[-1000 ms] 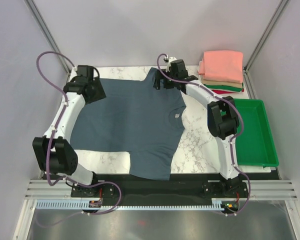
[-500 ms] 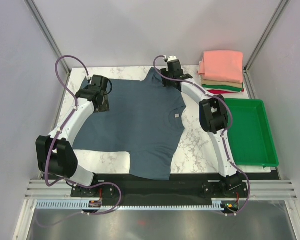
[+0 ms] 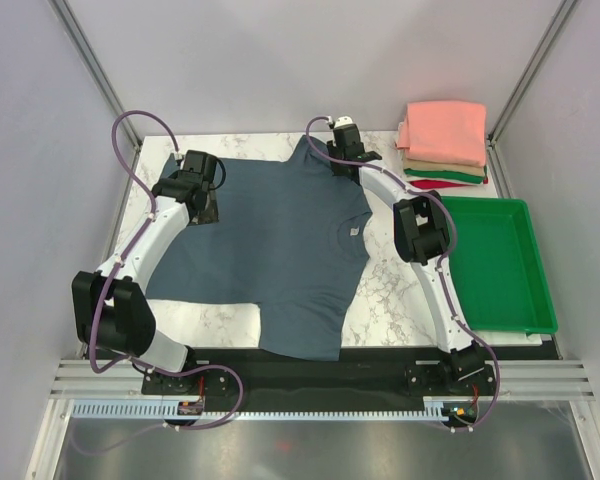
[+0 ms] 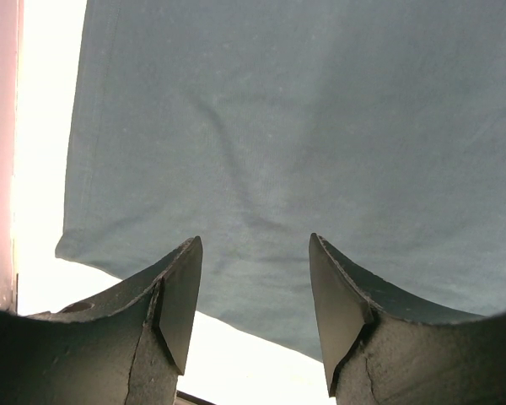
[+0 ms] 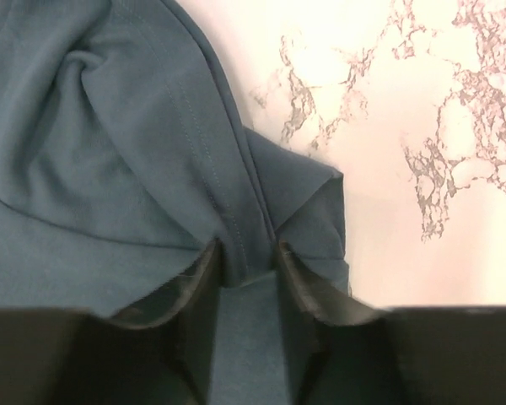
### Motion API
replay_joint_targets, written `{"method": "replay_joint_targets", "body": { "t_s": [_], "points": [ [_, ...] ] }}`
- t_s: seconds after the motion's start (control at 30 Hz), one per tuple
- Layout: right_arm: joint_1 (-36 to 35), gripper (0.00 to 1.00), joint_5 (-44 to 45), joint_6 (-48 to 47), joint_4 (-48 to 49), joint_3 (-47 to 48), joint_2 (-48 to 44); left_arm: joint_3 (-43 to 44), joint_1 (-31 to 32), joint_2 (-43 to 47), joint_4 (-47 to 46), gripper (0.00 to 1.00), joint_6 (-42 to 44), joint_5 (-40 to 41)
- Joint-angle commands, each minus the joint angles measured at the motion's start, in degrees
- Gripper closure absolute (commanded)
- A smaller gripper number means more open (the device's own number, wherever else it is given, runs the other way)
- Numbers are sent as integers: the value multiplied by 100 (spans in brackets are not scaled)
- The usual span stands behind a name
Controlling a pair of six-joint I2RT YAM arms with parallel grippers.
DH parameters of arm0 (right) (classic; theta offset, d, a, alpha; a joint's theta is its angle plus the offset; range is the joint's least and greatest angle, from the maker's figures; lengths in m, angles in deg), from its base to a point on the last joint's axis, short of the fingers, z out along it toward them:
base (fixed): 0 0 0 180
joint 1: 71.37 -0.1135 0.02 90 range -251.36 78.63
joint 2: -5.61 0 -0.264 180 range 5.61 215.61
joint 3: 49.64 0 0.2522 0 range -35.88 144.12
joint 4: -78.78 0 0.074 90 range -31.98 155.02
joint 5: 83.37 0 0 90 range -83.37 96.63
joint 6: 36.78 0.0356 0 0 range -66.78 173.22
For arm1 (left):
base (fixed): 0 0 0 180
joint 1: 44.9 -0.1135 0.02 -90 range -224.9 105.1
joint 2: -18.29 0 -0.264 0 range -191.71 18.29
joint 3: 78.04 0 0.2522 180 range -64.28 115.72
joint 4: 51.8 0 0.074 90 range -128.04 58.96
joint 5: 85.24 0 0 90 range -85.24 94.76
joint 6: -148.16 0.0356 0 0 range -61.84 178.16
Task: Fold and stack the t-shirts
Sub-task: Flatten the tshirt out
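A slate blue-grey t-shirt [image 3: 270, 240] lies spread flat on the marble table, collar toward the right. My left gripper [image 3: 202, 203] hovers over its far left part; in the left wrist view the left gripper [image 4: 253, 291] is open, with the cloth's hem [image 4: 236, 253] and bare table between its fingers. My right gripper [image 3: 337, 160] is at the far sleeve. In the right wrist view the right gripper [image 5: 246, 266] is closing on a raised ridge of that sleeve [image 5: 194, 126]. Folded t-shirts [image 3: 442, 140] are stacked at the back right, salmon-pink on top, then tan, green and red.
A green plastic tray [image 3: 528, 300] stands on the right, just in front of the stack. Bare marble [image 3: 390, 290] shows between the shirt and the tray, and a white strip [image 3: 205, 320] near the front left. Grey walls enclose the table.
My right gripper is closing from wide open onto the far sleeve. My left arm moved only a little, staying over the shirt's left part, its jaws narrowing slightly.
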Motion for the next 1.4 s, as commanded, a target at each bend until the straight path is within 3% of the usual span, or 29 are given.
{"method": "replay_joint_targets", "body": {
  "t_s": [0.0, 0.07, 0.1, 0.2, 0.3, 0.47, 0.5, 0.53, 0.57, 0.6, 0.67, 0.77, 0.8, 0.9, 1.1, 1.37],
  "points": [
    [22, 64, 108, -54, 227, 243, 7, 3, 30, 61, -75, 39, 221, 122],
    [31, 72, 100, -89, 297, 216, -10, 3, 30, 43, -66, 39, 221, 113],
    [23, 86, 91, -142, 324, 225, -2, 3, 30, 26, -66, 39, 229, 87],
    [14, 97, 64, -230, 473, 225, -2, 3, 30, 17, -57, 40, 238, 78],
    [40, 100, 248, -274, 841, 216, 7, 3, 30, -1, -49, 40, 238, 87],
    [93, 99, 1010, -774, 2501, 286, 261, 3, 30, -18, -31, 40, 247, 113],
    [128, 86, 1161, -801, 2730, 617, 384, 12, 30, -36, -40, 40, 247, 113],
    [154, 65, 1285, -784, 2924, 907, 724, 12, 30, -36, -31, 40, 247, 122],
    [198, 23, 1321, -749, 2926, 1206, 902, 3, 30, -44, -22, 40, 247, 131],
    [233, 15, 1339, -723, 2926, 1722, 1077, 3, 30, -45, -22, 40, 247, 148],
    [251, 6, 1417, -583, 2890, 1894, 1255, 3, 30, -71, -14, 40, 256, 148],
    [251, 2, 1252, -363, 3205, 669, 397, 3, 30, -62, -5, 40, 247, 166],
    [234, 2, 1181, -171, 3424, -371, 72, 3, 30, -62, -5, 39, 238, 175],
    [172, 2, 944, 207, 3787, -1800, -1124, 12, 21, -53, 4, 39, 229, 157],
    [-267, 2, 47, 946, 2893, -3682, -3127, -6, 30, -88, 4, 39, 229, 218],
    [-1005, 2, -717, 1992, 2293, -5408, -4167, -50, 21, -422, 13, 38, 229, 236]
  ]
}}
